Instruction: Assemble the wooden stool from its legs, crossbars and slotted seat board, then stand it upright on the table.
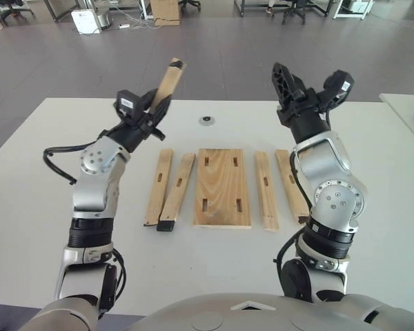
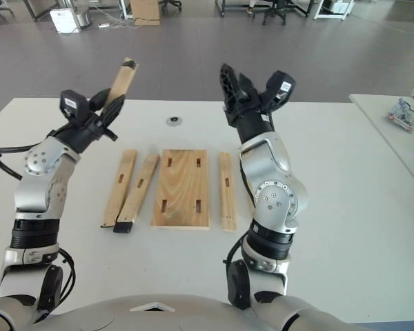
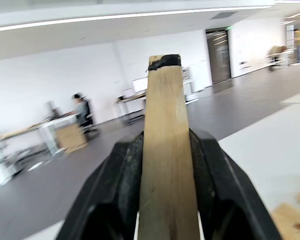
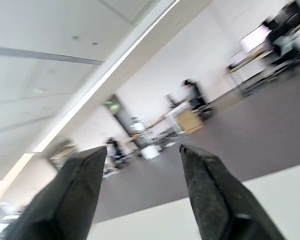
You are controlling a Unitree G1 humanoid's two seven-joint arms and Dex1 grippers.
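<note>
Seat board [image 1: 223,186] lies flat on table [image 1: 55,152]. Left gripper [image 1: 159,103] clamps a wooden leg [image 1: 171,74] held aloft; right gripper [image 1: 312,77] raised, fingers apart.

Probably an open-plan lab: rolling chairs [image 1: 294,8], desks [image 3: 20,132], grey floor [image 1: 69,62].

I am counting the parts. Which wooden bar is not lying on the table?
The bar clamped in the left gripper, raised in the air. The other four bars lie flat, two on each side of the seat board.
</note>
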